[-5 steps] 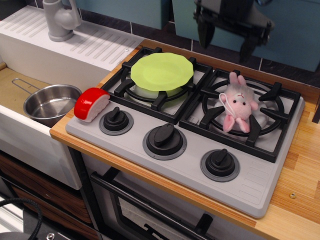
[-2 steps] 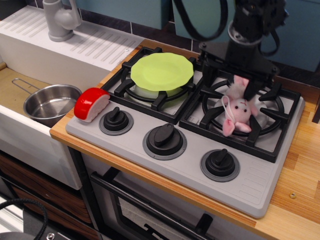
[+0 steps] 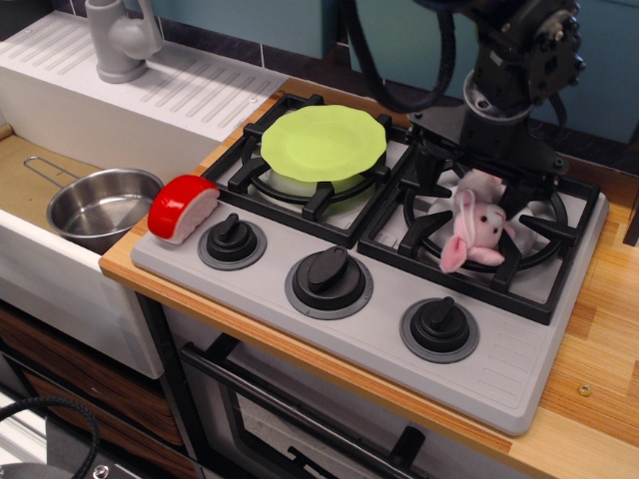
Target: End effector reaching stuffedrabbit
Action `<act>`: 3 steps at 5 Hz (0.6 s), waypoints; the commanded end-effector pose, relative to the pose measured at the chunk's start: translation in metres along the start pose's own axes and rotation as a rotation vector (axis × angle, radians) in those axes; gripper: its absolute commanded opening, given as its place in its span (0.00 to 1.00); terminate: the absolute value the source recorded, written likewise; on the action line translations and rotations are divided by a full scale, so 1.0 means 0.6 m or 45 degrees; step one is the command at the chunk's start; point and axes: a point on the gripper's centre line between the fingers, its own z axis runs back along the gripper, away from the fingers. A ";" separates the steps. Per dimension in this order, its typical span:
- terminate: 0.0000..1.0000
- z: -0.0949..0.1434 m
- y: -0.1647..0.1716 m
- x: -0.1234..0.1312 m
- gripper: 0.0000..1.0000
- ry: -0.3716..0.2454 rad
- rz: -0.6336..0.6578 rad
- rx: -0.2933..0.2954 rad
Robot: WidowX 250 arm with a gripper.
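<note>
Stuffedrabbit [image 3: 472,232]: small pink plush with a white fluffy body, lying on the right burner grate [image 3: 519,225] of the stove, tilted, feet pointing up toward the gripper, pink ears hanging toward the front.
End effector [image 3: 469,190]: black gripper on a bulky black arm with looping cables, lowered from above onto the right burner; its two dark prongs stand apart, one to the left of the rabbit's body and one to the right.
Contact: the rabbit's white body sits between the prongs; whether the prongs press on the plush cannot be told.
Left burner grate [image 3: 250,165]: black, carrying a lime-green plate [image 3: 323,143] that lies flat and covers most of it.
Stove top [image 3: 499,374]: grey panel with three black knobs [image 3: 328,271] in a row along the front edge.
Sushi toy [image 3: 182,207]: red-and-white piece, resting on the stove's front left corner, just beside the leftmost knob, well apart from the rabbit.
Pot [image 3: 100,207]: small steel pan with a wire handle, in the sink recess left of the stove.
Faucet [image 3: 121,38]: grey, upright, at the back left on the ridged white drainboard.
Counter [image 3: 599,329]: light wood, framing the stove on the right and front.
</note>
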 end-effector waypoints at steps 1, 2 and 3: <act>0.00 -0.007 -0.027 0.011 1.00 -0.026 0.024 -0.032; 0.00 -0.015 -0.034 0.009 1.00 -0.037 0.027 -0.048; 0.00 -0.013 -0.034 0.007 1.00 -0.033 -0.015 -0.050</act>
